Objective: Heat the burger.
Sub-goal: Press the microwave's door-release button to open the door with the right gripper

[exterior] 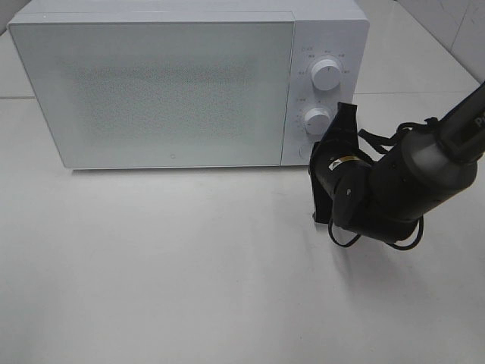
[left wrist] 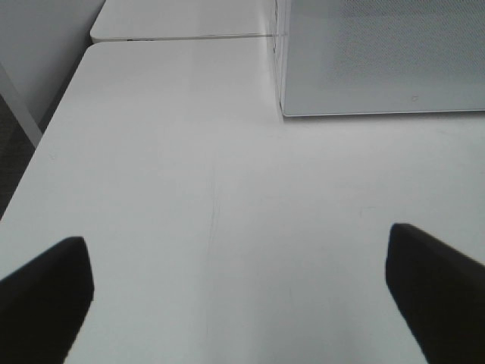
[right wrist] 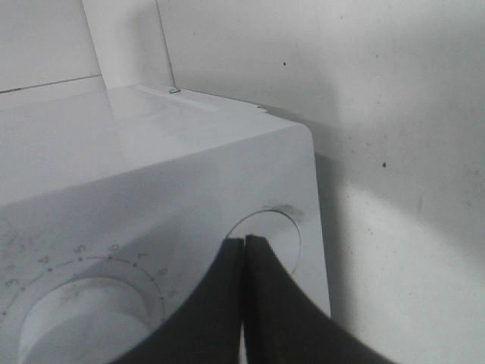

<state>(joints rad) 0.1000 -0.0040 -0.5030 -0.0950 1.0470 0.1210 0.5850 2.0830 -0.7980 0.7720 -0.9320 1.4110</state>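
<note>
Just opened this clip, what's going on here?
The right gripper, fingers pressed together, has its tips at the round button in the lower corner of the microwave control panel. The microwave door is shut, and no burger is in view. The left gripper hangs open above the table, holding nothing.

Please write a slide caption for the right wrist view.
Right gripper, jaws shut, at the microwave's round button beside a dial.

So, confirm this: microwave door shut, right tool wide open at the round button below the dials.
One error: the right tool is shut, not wide open; the right wrist view shows it. The microwave door is shut, and the tool is at the round button below the dials.
</note>
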